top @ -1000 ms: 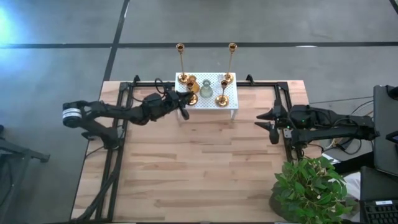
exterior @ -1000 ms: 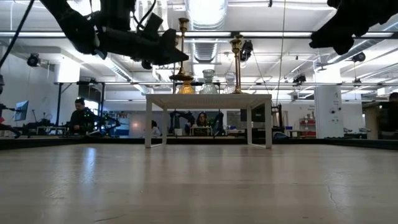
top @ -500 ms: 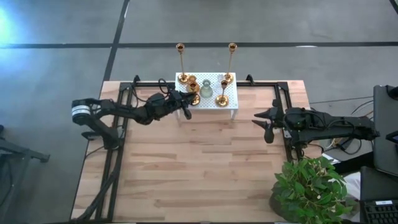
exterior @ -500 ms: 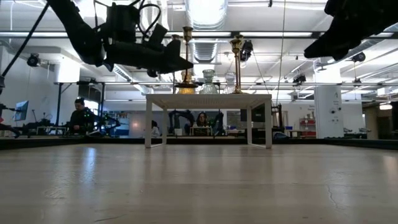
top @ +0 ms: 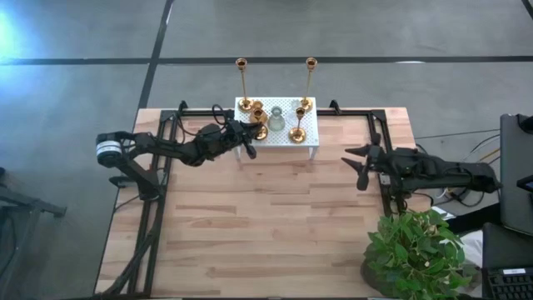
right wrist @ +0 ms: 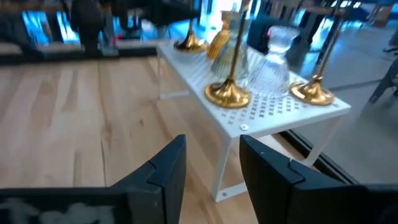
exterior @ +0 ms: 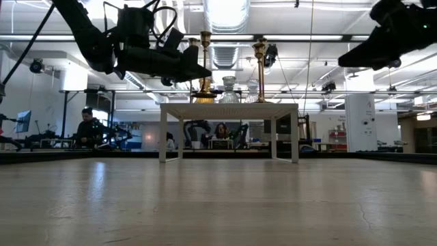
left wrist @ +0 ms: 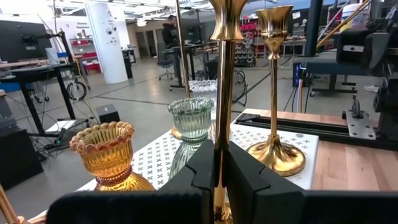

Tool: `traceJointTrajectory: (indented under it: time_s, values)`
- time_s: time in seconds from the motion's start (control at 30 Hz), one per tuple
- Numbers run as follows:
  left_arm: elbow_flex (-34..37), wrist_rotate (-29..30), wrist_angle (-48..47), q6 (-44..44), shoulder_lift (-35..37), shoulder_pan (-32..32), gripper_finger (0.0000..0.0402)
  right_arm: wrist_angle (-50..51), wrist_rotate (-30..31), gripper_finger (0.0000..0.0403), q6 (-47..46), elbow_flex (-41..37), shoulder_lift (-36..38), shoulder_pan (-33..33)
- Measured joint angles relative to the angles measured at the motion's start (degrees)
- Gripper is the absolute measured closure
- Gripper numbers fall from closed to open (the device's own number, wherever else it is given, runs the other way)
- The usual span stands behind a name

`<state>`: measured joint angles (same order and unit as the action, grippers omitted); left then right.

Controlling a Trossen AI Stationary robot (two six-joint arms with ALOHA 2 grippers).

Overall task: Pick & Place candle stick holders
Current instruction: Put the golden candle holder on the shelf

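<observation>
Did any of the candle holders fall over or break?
No, nothing stands out. The candle holders all stand upright on the white rack, and none looks broken or tipped. The left end effector is shut on a tall brass stick, which is upright too. The right end effector hangs open, off to the side.

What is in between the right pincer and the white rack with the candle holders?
Only bare wooden table, seen in the high view: nothing lies between the open right pincer and the white rack. The left pincer is at the rack's other side.
</observation>
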<state>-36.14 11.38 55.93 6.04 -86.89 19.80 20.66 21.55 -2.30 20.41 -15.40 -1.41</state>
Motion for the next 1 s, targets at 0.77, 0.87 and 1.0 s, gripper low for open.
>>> traceJointTrajectory:
  time_s: [0.77, 0.87, 1.0]
  values:
    - [0.0, 0.3, -2.4, 0.3, 0.0, 0.4, 0.0381, -3.3, 7.1, 0.0284, -2.5, -12.8, 10.6, 0.0]
    - [0.2, 0.6, -2.5, 0.4, 0.0, 0.5, 0.0381, -3.0, 7.1, 0.0287, -3.1, -13.3, 10.0, 0.0]
    - [0.8, 0.6, -2.5, 0.1, 0.0, 0.7, 0.0381, -3.0, 7.1, 0.0284, -3.2, -13.6, 10.0, 0.0]
